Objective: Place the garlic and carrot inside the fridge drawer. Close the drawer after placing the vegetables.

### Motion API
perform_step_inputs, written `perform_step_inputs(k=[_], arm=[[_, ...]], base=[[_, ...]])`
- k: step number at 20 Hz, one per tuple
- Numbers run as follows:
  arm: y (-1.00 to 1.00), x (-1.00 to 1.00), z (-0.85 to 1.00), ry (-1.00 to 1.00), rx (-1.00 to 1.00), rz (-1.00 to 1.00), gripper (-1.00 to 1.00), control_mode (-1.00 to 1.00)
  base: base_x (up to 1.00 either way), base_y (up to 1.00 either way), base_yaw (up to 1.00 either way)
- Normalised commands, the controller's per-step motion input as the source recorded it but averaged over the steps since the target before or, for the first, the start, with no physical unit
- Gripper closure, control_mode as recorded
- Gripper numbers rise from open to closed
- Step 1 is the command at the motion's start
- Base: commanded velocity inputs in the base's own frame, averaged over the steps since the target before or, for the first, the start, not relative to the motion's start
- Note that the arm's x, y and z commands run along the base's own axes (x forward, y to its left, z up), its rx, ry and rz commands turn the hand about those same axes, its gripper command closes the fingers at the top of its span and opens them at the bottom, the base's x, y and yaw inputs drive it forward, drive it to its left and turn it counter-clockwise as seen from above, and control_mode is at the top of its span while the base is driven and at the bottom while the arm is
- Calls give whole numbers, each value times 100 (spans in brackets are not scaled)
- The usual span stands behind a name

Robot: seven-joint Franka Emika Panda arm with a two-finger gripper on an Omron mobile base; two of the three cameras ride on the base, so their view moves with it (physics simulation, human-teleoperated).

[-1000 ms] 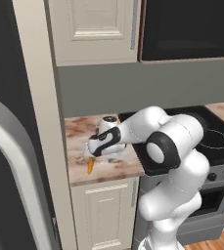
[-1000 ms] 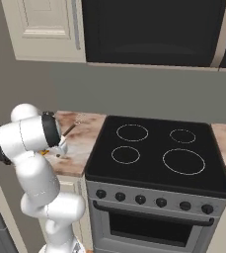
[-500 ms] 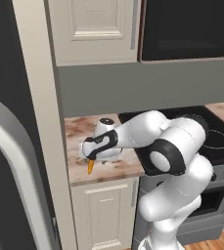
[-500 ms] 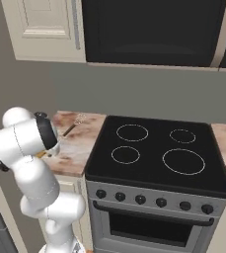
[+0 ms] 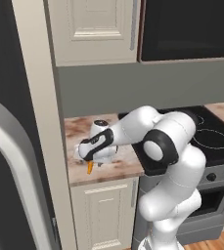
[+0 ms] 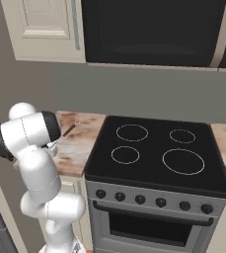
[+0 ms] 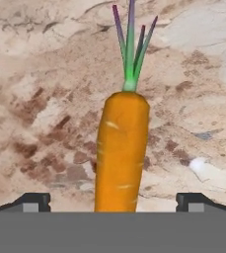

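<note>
The carrot (image 7: 122, 153) is orange with a green leafy top and lies on the mottled brown counter (image 7: 40, 99). In the hand view it runs straight up the middle, between the two dark fingertips (image 7: 33, 201) of my open gripper (image 7: 113, 203), and nothing is held. In the left base view the gripper (image 5: 91, 157) hangs low over the counter (image 5: 121, 166) near its left front corner, and the carrot's orange tip (image 5: 89, 169) pokes out beneath it. The garlic and the fridge drawer are out of view.
A black cooktop (image 6: 154, 153) adjoins the counter on the right, with a dark microwave (image 6: 149, 29) above it. A tall cream panel (image 5: 40, 122) bounds the counter on the left. Beyond it are the dark fridge and its curved grey door handle (image 5: 15, 161).
The hand has swung left and dropped lower over the carrot. The jaws have stayed open, and the carrot has not moved.
</note>
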Motion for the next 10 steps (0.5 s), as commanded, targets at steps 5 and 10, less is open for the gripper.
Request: perform_step_inputs(k=[5, 10], arm=[[16, 0, -52, 6, -11, -1, 100, -100], [-21, -15, -22, 0, -2, -3, 100, -100]], base=[[0, 0, 0], [0, 0, 0]])
